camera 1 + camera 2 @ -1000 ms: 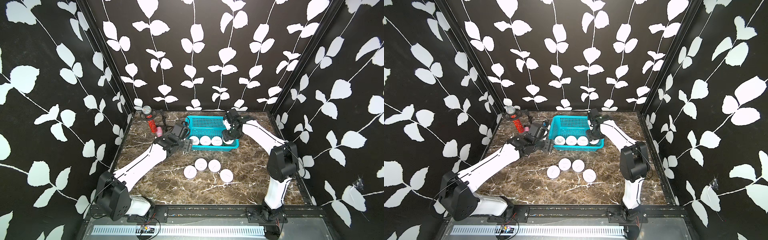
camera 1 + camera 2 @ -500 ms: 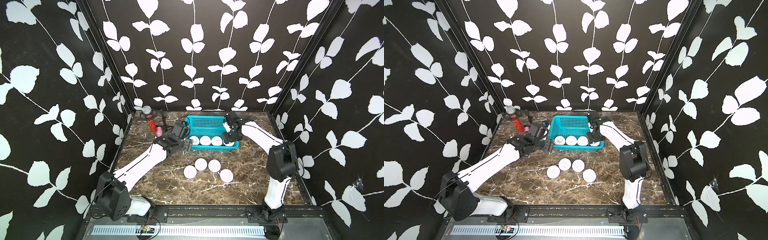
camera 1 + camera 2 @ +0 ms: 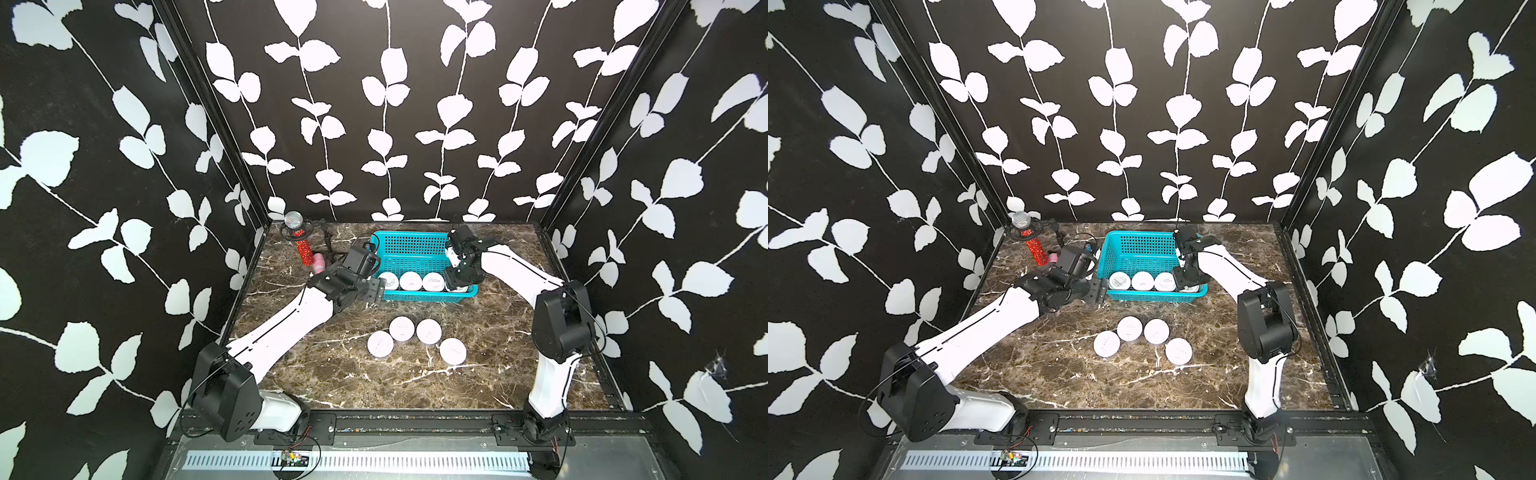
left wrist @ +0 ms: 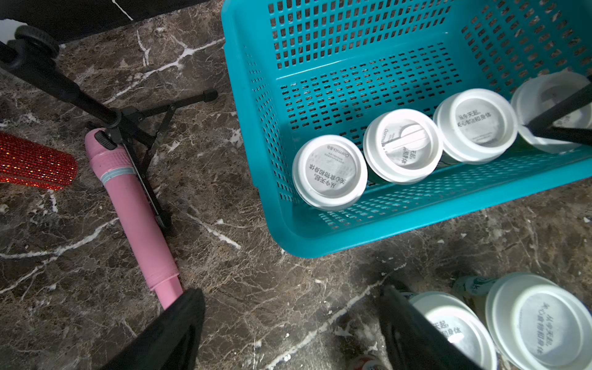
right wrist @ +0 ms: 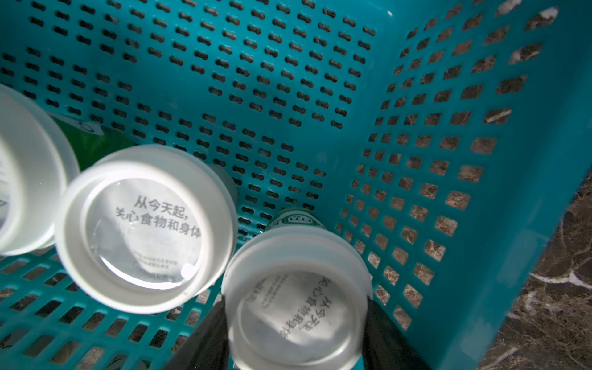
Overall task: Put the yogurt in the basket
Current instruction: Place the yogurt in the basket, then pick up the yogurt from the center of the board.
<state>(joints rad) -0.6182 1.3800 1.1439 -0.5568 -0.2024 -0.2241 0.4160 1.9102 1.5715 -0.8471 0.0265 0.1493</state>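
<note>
Our right gripper [image 3: 456,281] clasps the fourth cup [image 5: 294,307] inside the basket [image 3: 409,234], three cups [image 3: 409,281] just beside it. Our left gripper [image 4: 290,293] gapes empty, four loose cups [image 3: 402,328] nearby.

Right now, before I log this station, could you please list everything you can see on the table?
yogurt cups in basket: four, white lids, in a row along the near wall.
yogurt cups on table: four, white lids, clustered in front of the basket.
basket: one, turquoise, back centre.
pink bottle: one, pink, lying left of the basket.
microphone: one, red glitter with a silver head, back left corner.
tripod: one, black, holding the microphone.
table: one, brown marble.
left end effector: open and empty, by the basket's near left corner.
right end effector: inside the basket, closed around the end cup of the row.
</note>
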